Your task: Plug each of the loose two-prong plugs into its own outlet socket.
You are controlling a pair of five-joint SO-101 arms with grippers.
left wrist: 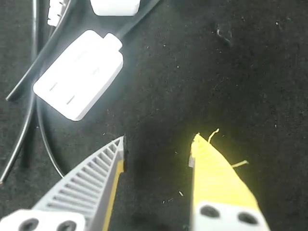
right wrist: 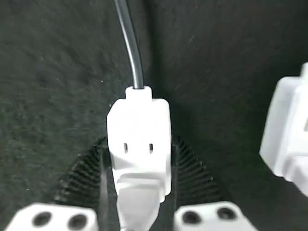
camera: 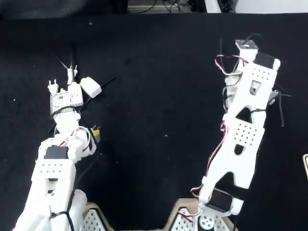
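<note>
Here, over the black cloth: the left gripper, jaws parted and holding nothing. Just ahead of it, a white outlet socket, flat on the cloth, two slots facing up, long axis aslant across the gripper's line rather than along it, black cable leaving the far end.

From above, set at about 1 o'clock from that gripper, in a cluster at 9 o'clock on the table. In the same cluster, a loose two-prong plug, prongs toward 12 o'clock, and just beside it a labelled white block.

Over at 3 o'clock, well apart from the cluster: the right arm, with the right gripper clamped on a second white socket, slots in sight, long axis in line with the fingers, dark lead running straight away. Just beside it, another white piece, cut off by the edge, kind not clear.

Judged nearer for the loose plug: the left arm, likely needing a turn of the wrist to square the jaws across the plug's narrow sides.

No brand or wording legible; print on the block's label too small to make out.
</note>
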